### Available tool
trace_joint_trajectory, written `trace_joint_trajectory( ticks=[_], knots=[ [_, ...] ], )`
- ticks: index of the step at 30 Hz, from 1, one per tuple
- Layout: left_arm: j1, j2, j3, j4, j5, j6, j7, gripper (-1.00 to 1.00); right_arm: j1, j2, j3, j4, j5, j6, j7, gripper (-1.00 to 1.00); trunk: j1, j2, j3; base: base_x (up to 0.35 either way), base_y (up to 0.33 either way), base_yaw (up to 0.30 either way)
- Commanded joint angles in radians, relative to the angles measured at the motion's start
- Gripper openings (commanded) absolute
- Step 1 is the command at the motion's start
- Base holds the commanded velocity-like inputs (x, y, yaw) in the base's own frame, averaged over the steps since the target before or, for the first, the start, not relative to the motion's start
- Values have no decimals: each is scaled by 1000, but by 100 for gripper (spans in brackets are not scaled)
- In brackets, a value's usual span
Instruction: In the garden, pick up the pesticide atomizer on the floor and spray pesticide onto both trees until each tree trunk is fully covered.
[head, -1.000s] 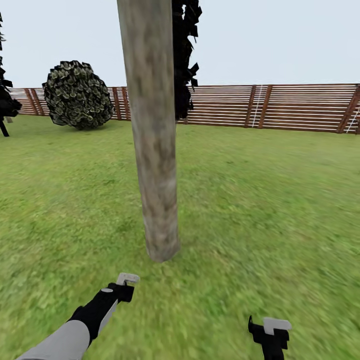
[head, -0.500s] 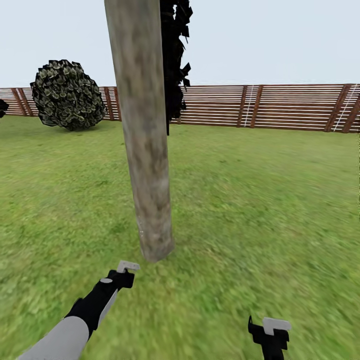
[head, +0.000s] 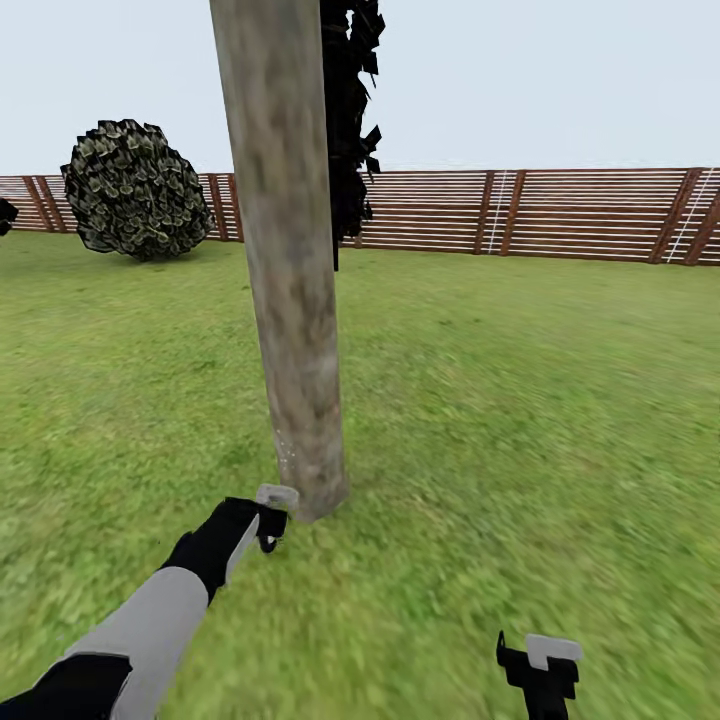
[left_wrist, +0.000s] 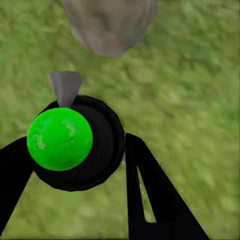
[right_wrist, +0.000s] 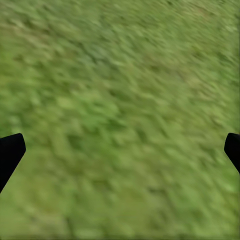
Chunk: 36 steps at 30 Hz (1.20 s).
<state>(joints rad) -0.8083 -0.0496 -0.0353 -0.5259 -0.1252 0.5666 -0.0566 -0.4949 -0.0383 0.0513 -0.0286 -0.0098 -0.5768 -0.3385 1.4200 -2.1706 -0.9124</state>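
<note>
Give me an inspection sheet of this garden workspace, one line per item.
Surface: green lawn, no paving stones in sight.
Job's things: grey-brown tree trunk stands upright ahead; sprayer, black with a green ball on it, sits between the left tool's fingers, its grey nozzle facing the trunk base.
Clutter: nothing seen.
Grippers: left tool shut on the sprayer, low beside the trunk base; right tool open over bare grass, holding nothing.
Cables: nothing seen.
Surroundings: slatted reddish-brown fence, round leafy bush at far left, dark ragged foliage behind the trunk, pale sky.
</note>
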Motion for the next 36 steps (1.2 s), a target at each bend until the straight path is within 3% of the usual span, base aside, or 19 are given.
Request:
trace_joint_trajectory(
  ticks=[1,2,3,4,6,7,8,10,13,15,17,19,22,24,26,27,32,34,36],
  knots=[
    [-8,13,0,-2,-8,15,-9,-100,-1,0,5,1,-1,-1,-5,100,0,0,-1,0,0,0],
    [-17,54,2,-3,-5,27,-15,-100,-1,0,5,1,-1,-1,-5,100,0,0,-1,0,0,0],
    [-20,77,2,-3,-4,31,-27,-100,-1,0,5,1,-1,-1,-5,100,0,0,-1,0,0,0],
    [-22,84,1,-4,-4,33,-45,-100,-1,0,5,1,-1,-1,-5,100,0,0,-1,0,0,0],
    [-24,69,-1,-14,-3,34,-63,-100,-1,0,5,1,-1,-1,-5,100,0,0,-1,0,0,0],
    [-24,28,-2,-45,-5,38,-68,-100,-1,0,5,1,-1,-1,-5,100,0,0,-1,-162,0,0],
    [-25,7,-3,-67,-4,45,-70,-100,-1,-1,5,1,-1,-1,-5,100,0,0,-1,-269,0,0],
    [-25,-5,-3,-98,-5,62,-71,-100,-1,-1,5,1,-1,-1,-5,100,0,0,-1,-296,0,0],
    [-39,23,-1,-153,-10,121,-74,-100,-1,-2,5,1,-1,-1,-5,100,0,0,-1,-101,0,0],
    [-50,67,1,-167,-6,134,-77,-100,-1,-2,5,1,-1,-1,-5,100,0,0,-1,-17,0,0],
    [-54,80,-2,-172,-5,143,-84,-100,-1,-2,5,1,-1,-1,-5,100,0,0,-1,-7,0,0],
    [-57,59,-4,-175,-6,155,-87,-100,-1,-2,5,1,-1,-1,-5,100,0,0,-1,-2,0,0],
    [-93,-7,-5,-175,-9,164,-88,-100,-1,-2,5,1,-1,-1,-5,100,0,0,-1,0,0,0],
    [-116,-16,-5,-175,-7,177,-89,-100,-1,-2,5,1,-1,-1,-5,100,0,0,-1,0,0,0],
    [-135,-15,-4,-176,-6,216,-89,-100,-1,-2,5,2,-1,-1,-5,100,0,0,-1,0,0,0],
    [-148,3,-2,-181,-8,245,-90,-100,-1,-2,5,2,-1,-1,-5,100,0,0,-1,0,0,0],
    [-160,86,2,-205,-2,257,-93,-100,-1,-2,5,1,-1,-1,-5,100,0,0,-1,0,0,0],
    [-161,82,-1,-206,-2,257,-96,-100,-1,-2,5,1,-1,-1,-5,100,0,0,-1,0,0,0],
    [-162,48,-5,-207,-4,257,-98,-100,-1,-2,5,1,-1,-1,-5,100,0,0,-1,0,0,0]
  ],
)
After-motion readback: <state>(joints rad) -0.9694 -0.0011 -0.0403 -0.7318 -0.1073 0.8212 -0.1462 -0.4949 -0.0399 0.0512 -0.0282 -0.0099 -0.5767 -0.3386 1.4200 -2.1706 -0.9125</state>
